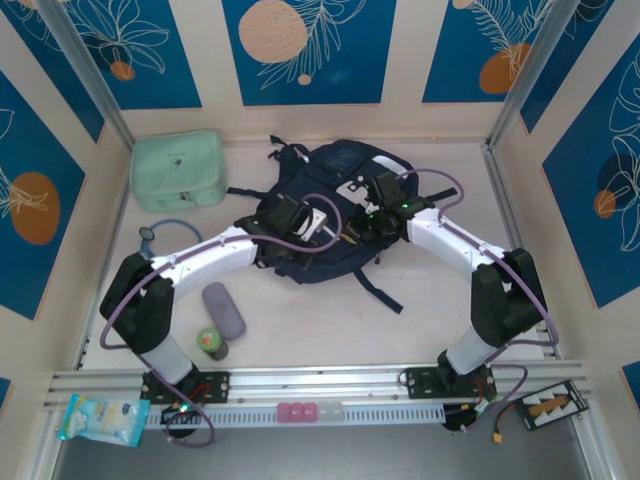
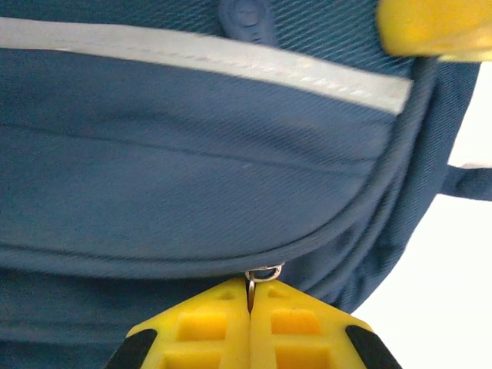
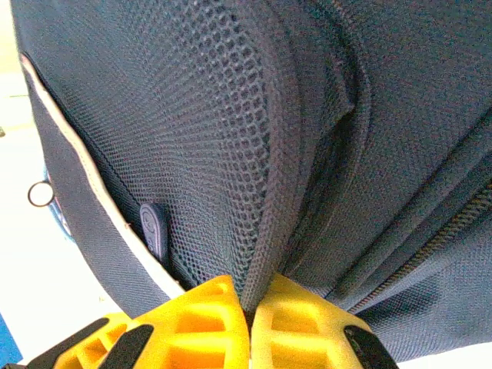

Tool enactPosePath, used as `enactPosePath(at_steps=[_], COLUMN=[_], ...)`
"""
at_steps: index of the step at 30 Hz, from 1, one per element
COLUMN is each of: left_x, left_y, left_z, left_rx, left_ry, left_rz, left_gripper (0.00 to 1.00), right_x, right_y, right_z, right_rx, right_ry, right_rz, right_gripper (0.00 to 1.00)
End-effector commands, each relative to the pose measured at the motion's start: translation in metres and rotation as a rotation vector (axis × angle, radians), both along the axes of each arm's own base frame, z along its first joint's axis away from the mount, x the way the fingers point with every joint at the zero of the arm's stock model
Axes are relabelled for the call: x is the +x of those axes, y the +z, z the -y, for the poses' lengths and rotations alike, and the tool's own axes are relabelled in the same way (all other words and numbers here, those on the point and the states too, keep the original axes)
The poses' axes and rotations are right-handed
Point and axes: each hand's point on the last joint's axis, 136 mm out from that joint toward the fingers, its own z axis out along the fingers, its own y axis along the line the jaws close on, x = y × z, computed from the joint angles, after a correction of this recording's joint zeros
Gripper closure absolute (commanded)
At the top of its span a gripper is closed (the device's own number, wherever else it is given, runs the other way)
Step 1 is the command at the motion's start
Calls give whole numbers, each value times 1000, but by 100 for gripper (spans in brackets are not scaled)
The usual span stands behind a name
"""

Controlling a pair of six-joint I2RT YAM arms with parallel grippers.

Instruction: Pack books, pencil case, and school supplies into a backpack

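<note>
Both jaws closed: left gripper (image 2: 250,298) clamps the zipper pull (image 2: 264,272) on the backpack (image 1: 335,165), and right gripper (image 3: 250,309) pinches the backpack's mesh panel (image 3: 231,154) edge. School supplies case (image 1: 223,311) lies near the backpack's front-left, not touching.

We observe a boxy mint-green bag (image 1: 178,170) at the far left of the table (image 1: 330,330), lying flat beside the left wall. Nearer than the bag lies a thin light-blue loop with a dark end piece (image 1: 150,236). A small green bottle (image 1: 211,343) stands upright at the near left. On the near rail we note a row of pink and white blocks (image 1: 308,411). A blue-and-white packet (image 1: 103,419) lies at the near left corner, and a black tray (image 1: 548,407) at the near right corner.
</note>
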Motion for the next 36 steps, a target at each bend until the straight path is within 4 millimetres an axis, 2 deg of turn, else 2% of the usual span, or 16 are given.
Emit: enactPosePath(at_steps=[1, 4, 6, 12, 17, 19, 23, 26, 30, 33, 36], left_x=[12, 25, 30, 22, 9, 1, -15, -20, -29, -32, -31], left_y=[7, 6, 10, 28, 30, 32, 34, 35, 38, 37, 38], left_z=[-38, -46, -40, 8, 40, 57, 97, 121, 151, 166, 178], left_rx=[98, 91, 45, -121, -190, -225, -258, -267, -298, -311, -328], left_ry=[48, 69, 53, -57, -104, -125, -185, -207, -248, -268, -272], left_rz=[32, 34, 33, -3, -26, -41, -55, -52, -63, -73, -84], left_gripper=[100, 100, 100, 100, 100, 100, 100, 100, 100, 100, 100], right_x=[11, 14, 19, 51, 75, 77, 58, 29, -8, -29, -44], right_y=[13, 14, 14, 15, 18, 21, 26, 24, 23, 17, 5], right_z=[37, 49, 56, 81, 90, 99, 116, 134, 141, 138, 148], right_rx=[-109, -126, -124, -82, -73, -66, -74, -123, -62, -19, -56], right_ry=[-47, -44, -31, 32, 30, -12, -107, -210, -312, -367, -456], right_rz=[81, 94, 112, 195, 255, 245, 203, 153, 112, 52, 6], right_gripper=[100, 100, 100, 100, 100, 90, 62, 52, 49, 49, 48])
